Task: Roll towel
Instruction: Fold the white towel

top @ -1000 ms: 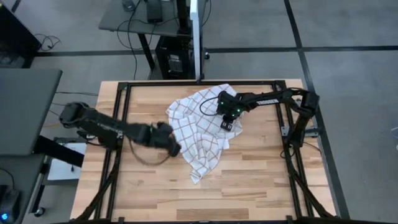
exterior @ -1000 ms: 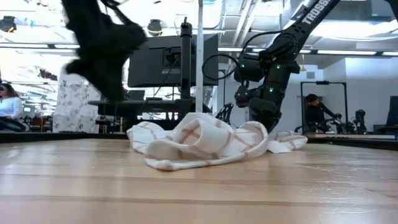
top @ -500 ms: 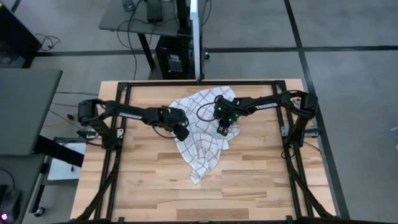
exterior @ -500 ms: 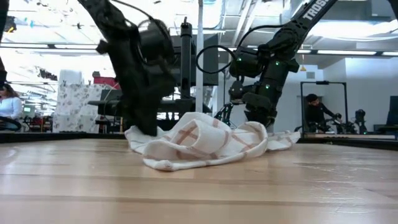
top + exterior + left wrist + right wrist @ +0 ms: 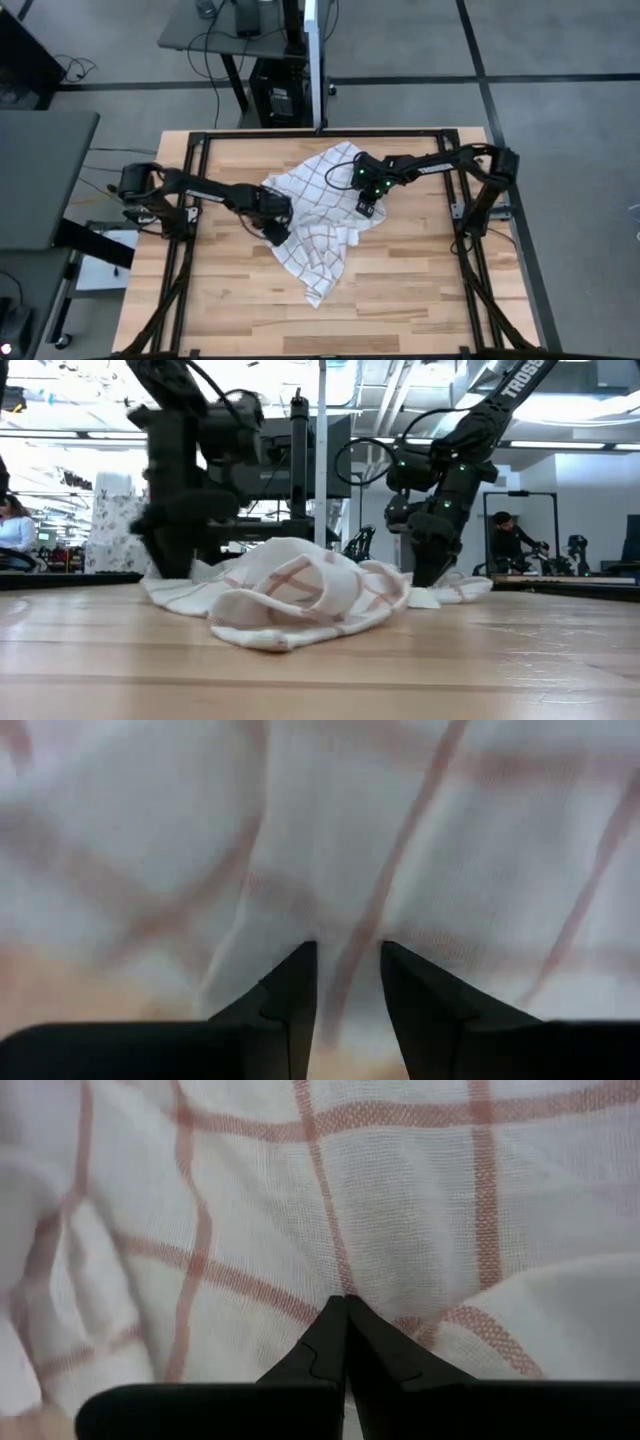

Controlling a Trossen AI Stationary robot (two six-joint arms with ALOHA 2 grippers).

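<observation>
High view – crumpled grid towel [image 5: 318,228]; left gripper [image 5: 274,232] ajar on cloth, right gripper [image 5: 367,206] pinched closed.

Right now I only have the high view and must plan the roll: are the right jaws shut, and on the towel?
Observer: The right gripper has its jaws shut tip to tip, pressing on the towel; no cloth shows between them.
Operator: And the left jaws?
Observer: The left gripper has a narrow gap between its jaws, tips against the cloth.
Operator: Is the towel flat?
Observer: No. In the low view the towel is heaped in loose folds on the table.
</observation>
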